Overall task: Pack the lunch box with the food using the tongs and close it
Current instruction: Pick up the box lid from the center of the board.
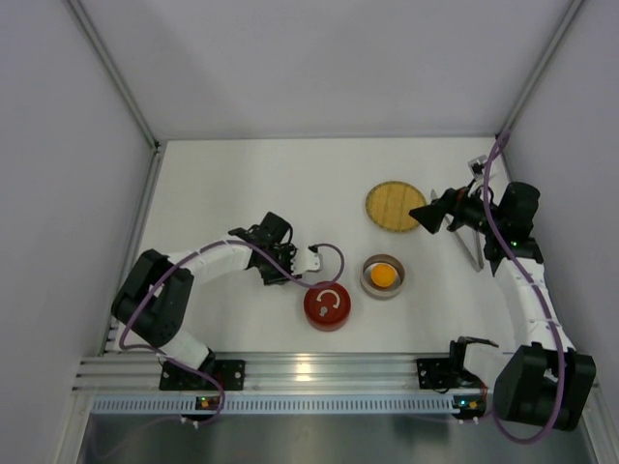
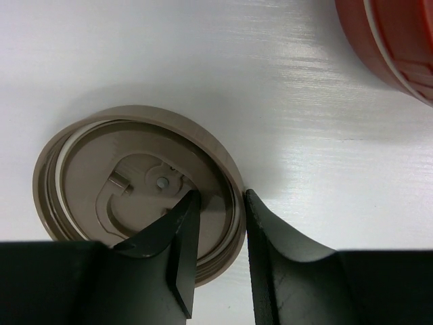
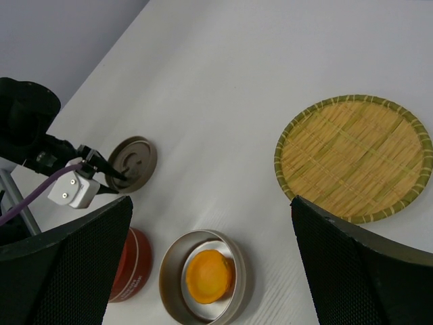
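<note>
A taupe lid lies upside down on the table. My left gripper straddles its rim, one finger inside and the other against the outer edge. The jaws are narrow but open, with a gap left on the inner side. The red lunch box stands just to the right of it. A round orange piece of food sits in a metal bowl. My right gripper hangs wide open above the table with nothing in it. The silver tongs lie by the right arm.
A round woven bamboo plate lies at the back right, beside the right gripper. White walls close the table in on the left, back and right. A purple cable loops over the left wrist near the lunch box.
</note>
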Available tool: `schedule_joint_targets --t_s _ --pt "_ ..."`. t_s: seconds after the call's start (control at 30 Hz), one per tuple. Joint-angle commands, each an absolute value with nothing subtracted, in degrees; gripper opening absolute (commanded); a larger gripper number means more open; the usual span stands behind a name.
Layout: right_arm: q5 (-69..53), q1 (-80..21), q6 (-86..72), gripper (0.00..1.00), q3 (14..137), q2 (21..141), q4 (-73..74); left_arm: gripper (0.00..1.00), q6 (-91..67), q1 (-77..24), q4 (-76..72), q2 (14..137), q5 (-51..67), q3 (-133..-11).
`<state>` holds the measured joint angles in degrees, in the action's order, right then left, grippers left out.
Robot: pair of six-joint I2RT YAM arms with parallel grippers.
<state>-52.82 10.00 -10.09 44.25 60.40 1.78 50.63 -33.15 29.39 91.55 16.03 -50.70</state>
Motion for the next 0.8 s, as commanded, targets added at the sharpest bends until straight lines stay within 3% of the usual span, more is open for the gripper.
schedule_joint_targets --t_s 0.0,0.13,0.27,0.53,0.77 --pt "-53.61 11.25 -9.67 0.99 45.88 60.12 1.76 0.19 51.5 -33.22 34.45 92.29 17.32 -46.32" --pt "-53.7 11.25 -10.81 0.99 45.53 60.38 0.62 0.25 49.05 -33.22 34.28 93.86 17.4 -46.31" --pt "-54.05 11.08 -11.51 0.99 46.4 60.64 0.62 0.0 43.87 -31.91 37.26 94.57 21.69 -51.84" --pt "-51.68 8.8 -9.49 0.99 52.02 61.08 2.02 0.0 29.46 -25.49 50.71 87.91 48.49 -81.53" --pt "-50.71 0.45 -14.32 0.98 53.79 64.77 -4.47 0.0 18.9 -25.49 43.16 82.27 60.28 -86.22"
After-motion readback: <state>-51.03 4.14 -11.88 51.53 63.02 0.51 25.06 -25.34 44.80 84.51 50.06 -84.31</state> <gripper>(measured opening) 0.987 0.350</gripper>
